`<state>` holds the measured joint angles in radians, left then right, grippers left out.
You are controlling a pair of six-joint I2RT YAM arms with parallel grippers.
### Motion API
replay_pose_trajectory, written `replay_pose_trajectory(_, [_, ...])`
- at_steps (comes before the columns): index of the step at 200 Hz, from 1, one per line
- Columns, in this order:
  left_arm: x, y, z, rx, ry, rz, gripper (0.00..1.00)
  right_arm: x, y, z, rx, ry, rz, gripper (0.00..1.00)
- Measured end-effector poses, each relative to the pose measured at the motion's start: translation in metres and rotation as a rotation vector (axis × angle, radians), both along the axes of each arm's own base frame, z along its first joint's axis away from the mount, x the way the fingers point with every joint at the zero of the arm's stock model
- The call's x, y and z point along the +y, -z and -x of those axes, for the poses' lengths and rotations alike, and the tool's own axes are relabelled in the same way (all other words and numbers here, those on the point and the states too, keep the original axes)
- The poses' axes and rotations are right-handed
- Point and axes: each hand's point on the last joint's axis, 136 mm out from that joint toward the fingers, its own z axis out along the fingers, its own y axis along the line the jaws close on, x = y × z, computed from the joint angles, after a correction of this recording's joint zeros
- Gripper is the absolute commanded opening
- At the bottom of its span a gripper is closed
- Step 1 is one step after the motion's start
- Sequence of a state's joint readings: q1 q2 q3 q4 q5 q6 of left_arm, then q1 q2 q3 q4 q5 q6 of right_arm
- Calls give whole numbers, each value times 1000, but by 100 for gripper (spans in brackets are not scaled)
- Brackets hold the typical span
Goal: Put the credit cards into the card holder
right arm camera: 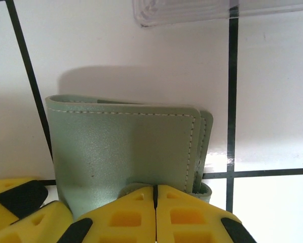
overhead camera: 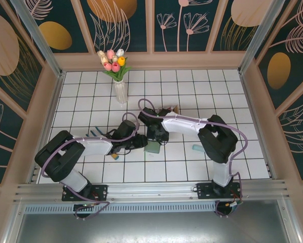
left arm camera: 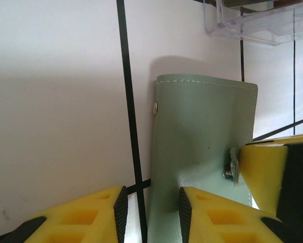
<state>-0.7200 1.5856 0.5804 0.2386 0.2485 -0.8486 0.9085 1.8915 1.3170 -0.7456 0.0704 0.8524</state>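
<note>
Wallet (right arm camera: pixel 126 147), sage green, folded flat on white tiles (right arm camera: pixel 273 101) mid-table. Right gripper (right arm camera: pixel 154 190) at its 12 o'clock, jaws clenched, tips on its edge. Left gripper (left arm camera: pixel 152 198) at 9 o'clock, jaws apart astride one edge. Looks light, soft, smooth; best lifted by a flap's free edge

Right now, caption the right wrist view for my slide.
Shut right gripper at near edge of folded sage-green card holder on white tiles, clear plastic box beyond.

A staged robot test booth. Printed floral wall panels (overhead camera: pixel 126 25) rise behind the vase of tulips (overhead camera: pixel 119 90). In front of the vase, a white tiled tabletop (overhead camera: pixel 202 86) ends at an aluminium mounting rail (overhead camera: pixel 151 191).
</note>
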Motion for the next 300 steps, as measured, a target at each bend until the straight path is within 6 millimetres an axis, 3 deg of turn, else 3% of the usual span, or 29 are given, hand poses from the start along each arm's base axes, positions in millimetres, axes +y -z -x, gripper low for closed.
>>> replay_pose_trajectory(59, [2,-1,0,-8,7,-14,37,-15,-45,-10,-127,44,-37,16])
replay_pose_trajectory(83, [4,-5,-2,-22,-2,-21,39,-21,-57,-11,-157,50,-68,14])
replay_pose_trajectory(126, [3,-11,-7,-43,-10,-28,41,-28,-44,-7,-144,53,-56,14])
replay_pose_trajectory(187, [1,-11,-8,-37,4,-29,38,-9,-14,4,-63,7,-145,5])
replay_pose_trajectory(226, [-5,-5,-5,-9,31,-25,33,-2,-8,5,-46,0,-167,3])
replay_pose_trajectory(300, [-12,2,-5,12,66,-27,31,-8,0,7,-34,8,-152,4])
